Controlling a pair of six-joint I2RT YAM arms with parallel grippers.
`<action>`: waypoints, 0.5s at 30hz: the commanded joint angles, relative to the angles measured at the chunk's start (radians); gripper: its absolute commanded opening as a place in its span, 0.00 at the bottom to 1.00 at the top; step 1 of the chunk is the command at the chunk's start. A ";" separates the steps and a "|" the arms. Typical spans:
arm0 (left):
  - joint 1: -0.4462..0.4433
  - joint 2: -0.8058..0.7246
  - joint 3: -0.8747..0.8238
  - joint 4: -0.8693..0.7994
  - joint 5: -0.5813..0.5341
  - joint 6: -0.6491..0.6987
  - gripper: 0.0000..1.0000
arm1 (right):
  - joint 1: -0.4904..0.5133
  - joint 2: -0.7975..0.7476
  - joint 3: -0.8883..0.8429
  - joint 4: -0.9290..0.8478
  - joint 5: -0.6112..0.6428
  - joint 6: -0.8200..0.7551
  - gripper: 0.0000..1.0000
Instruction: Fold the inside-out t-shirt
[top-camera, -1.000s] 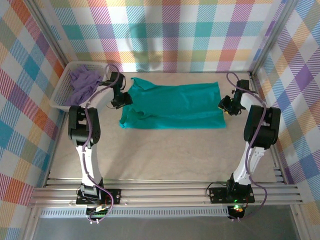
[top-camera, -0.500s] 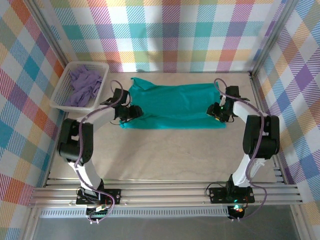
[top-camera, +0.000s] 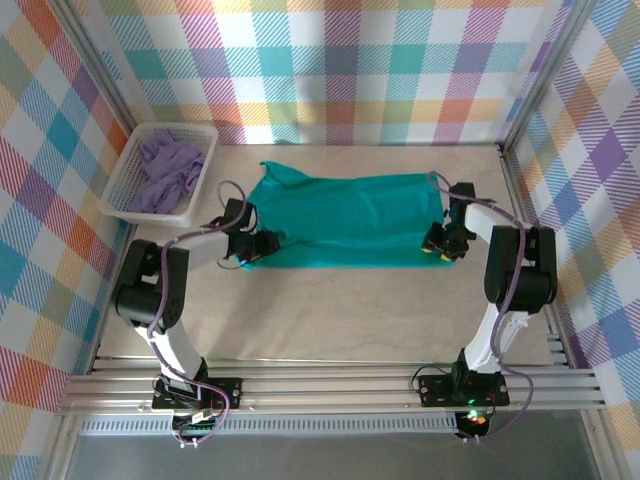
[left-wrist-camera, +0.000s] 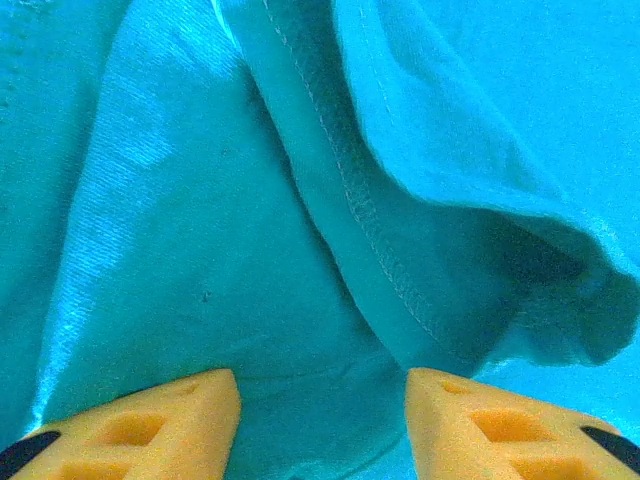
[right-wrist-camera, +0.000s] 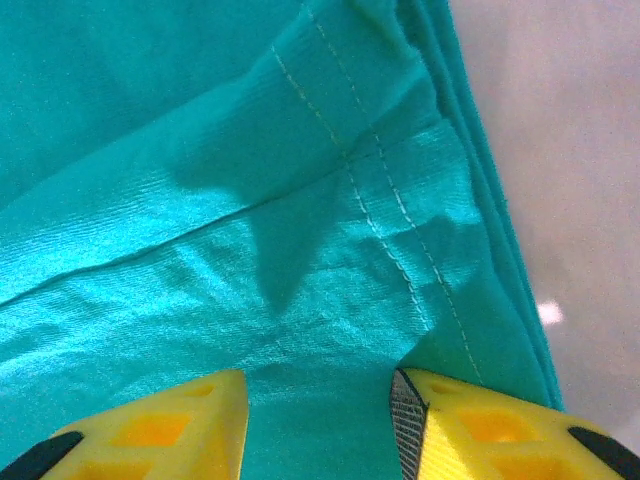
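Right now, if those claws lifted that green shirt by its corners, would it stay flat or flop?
Likely flop: the t-shirt lies in soft folds by the left gripper. Probably light: thin stitched cloth. Its sheen suggests it may slide.

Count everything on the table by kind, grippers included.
Teal t-shirt: 1
Purple garment heap: 1 (cannot tell whether it holds more than one piece)
White basket: 1
Grippers: 2 (left gripper, right gripper)
Total: 5

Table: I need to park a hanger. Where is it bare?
Bare: the wide table strip between the t-shirt and the arm bases. Crowded: the shirt ends by left gripper and right gripper, and the basket corner.
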 joint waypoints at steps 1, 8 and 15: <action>-0.027 -0.066 -0.155 -0.122 -0.006 -0.031 0.50 | -0.005 -0.127 -0.145 -0.055 0.074 0.050 0.42; -0.033 -0.303 -0.225 -0.104 -0.014 -0.058 0.52 | 0.202 -0.493 -0.292 0.135 0.010 -0.037 0.42; 0.027 -0.344 -0.263 -0.078 0.029 -0.107 0.49 | 0.621 -0.388 -0.200 0.476 -0.121 -0.148 0.48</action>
